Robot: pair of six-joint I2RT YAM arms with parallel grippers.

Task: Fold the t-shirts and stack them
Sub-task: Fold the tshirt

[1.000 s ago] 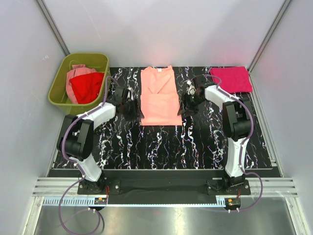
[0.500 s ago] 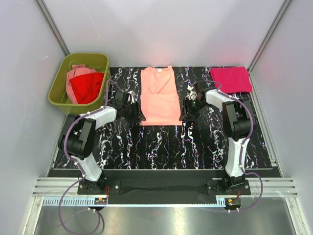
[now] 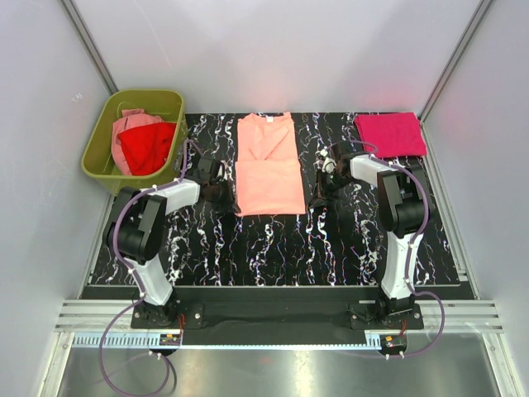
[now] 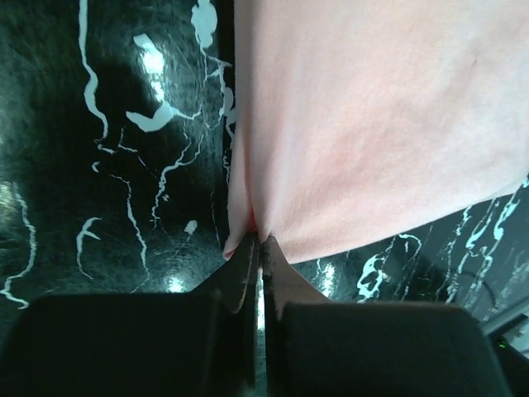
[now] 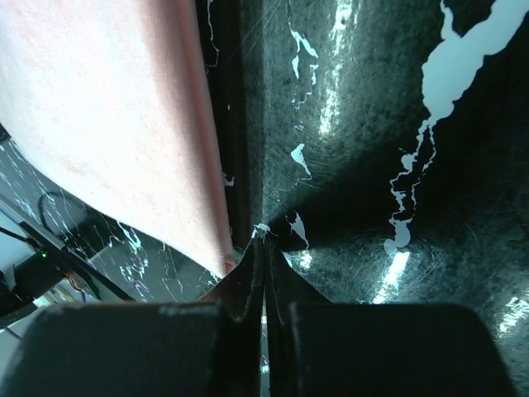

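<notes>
Salmon t-shirt [image 3: 269, 169] flat, far centre of mat [image 3: 273, 248]. Left gripper [image 4: 258, 245] clenched on its near-left hem corner, down at mat level. Right gripper [image 5: 264, 241] pinched closed on mat beside near-right corner; can't tell if cloth is caught. Magenta t-shirt [image 3: 390, 133] folded, mat's far-right corner.

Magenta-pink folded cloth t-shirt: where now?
Top view: the folded magenta-pink cloth t-shirt lies in the far right corner of the table, beyond the right gripper, apart from the salmon-peach t-shirt.
</notes>
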